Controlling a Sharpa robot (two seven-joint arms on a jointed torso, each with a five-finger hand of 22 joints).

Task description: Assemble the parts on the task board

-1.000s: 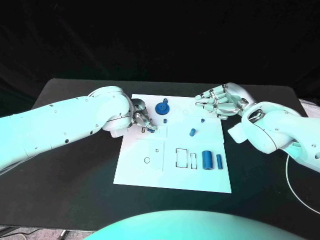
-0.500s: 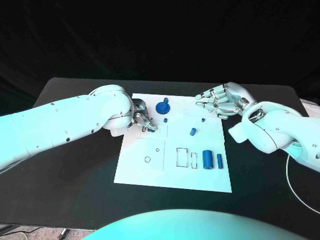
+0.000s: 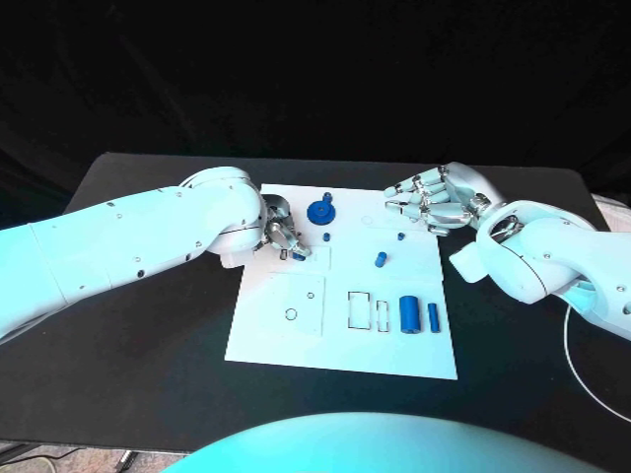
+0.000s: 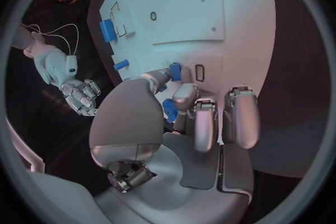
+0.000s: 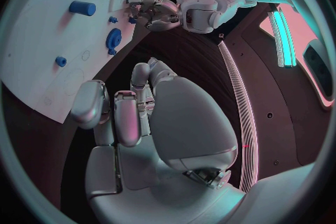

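The white task board [image 3: 337,340] lies mid-table. My left hand [image 3: 279,236] hangs over the board's left edge and pinches a small blue part [image 4: 169,110] between thumb and fingers, close to a small rectangular slot [image 4: 199,73]. The blue part [image 4: 175,71] shows at the thumb tip. A blue gear [image 3: 321,212], a small peg [image 3: 325,236] and a short cylinder [image 3: 380,260] sit on the board's far half. My right hand [image 3: 432,202] hovers at the board's far right corner, fingers loosely bent and holding nothing.
A thick blue cylinder [image 3: 409,315] and a slim one [image 3: 432,316] lie near the board's right edge beside outlined slots [image 3: 360,309]. A ring-shaped recess [image 3: 290,315] marks the near left. Black table [image 3: 131,335] surrounds the board.
My left arm has shifted slightly while its hand stays at the board's left edge with the part. The right hand has not moved.
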